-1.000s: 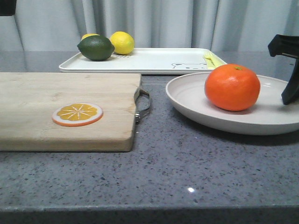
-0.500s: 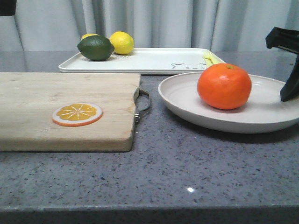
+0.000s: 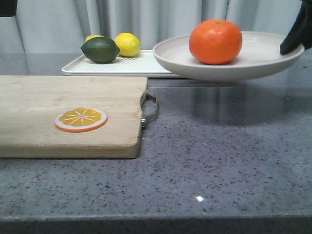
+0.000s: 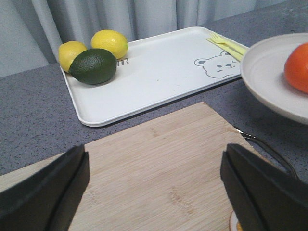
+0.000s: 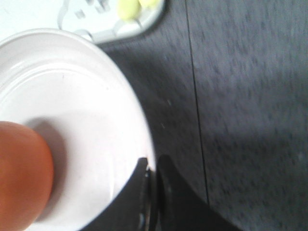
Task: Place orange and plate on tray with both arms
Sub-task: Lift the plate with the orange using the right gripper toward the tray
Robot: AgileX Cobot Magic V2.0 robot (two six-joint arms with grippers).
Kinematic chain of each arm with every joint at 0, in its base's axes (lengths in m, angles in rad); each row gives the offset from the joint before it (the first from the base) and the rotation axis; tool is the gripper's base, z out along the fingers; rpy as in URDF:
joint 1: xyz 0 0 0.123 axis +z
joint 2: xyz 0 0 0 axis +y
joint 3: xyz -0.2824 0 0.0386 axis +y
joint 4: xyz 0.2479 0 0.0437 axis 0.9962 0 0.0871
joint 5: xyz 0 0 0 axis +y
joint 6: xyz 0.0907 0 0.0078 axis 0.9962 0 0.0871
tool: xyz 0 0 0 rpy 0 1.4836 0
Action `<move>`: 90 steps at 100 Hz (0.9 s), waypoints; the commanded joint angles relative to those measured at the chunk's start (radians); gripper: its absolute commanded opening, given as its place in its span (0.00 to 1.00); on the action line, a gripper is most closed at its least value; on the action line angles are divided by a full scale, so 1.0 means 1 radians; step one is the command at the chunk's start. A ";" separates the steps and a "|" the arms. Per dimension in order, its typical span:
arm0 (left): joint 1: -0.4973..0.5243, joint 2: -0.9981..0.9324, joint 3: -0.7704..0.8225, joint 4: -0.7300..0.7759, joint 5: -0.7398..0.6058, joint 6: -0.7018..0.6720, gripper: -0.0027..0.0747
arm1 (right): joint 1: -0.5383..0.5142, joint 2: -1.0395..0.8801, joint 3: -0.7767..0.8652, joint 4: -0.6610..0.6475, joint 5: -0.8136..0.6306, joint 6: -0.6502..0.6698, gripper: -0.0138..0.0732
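The right gripper (image 5: 153,175) pinches the rim of the stiff plate (image 3: 263,53), held clear of the counter beside the tray (image 3: 141,66); the round orange (image 3: 215,42) aboard looks liable to roll; the left gripper (image 4: 154,190) gapes wide.

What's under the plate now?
The plate, pinched by the right tool, hangs above grey table, its shadow below. Its far edge hides part of the tray.

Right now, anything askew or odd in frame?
Nothing spilled or damaged. The wide off-white plate is off the table, pinched at its rim by the right end effector, roughly level, with the round orange sitting off-centre, away from the pinched edge.
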 commanded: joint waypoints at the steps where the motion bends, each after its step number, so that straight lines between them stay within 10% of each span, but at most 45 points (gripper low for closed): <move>1: 0.004 -0.004 -0.027 0.001 -0.047 0.001 0.74 | -0.003 -0.026 -0.083 0.025 -0.045 -0.011 0.08; 90: 0.004 -0.004 -0.027 0.001 -0.047 0.001 0.74 | -0.002 0.645 -0.879 0.171 0.050 -0.011 0.08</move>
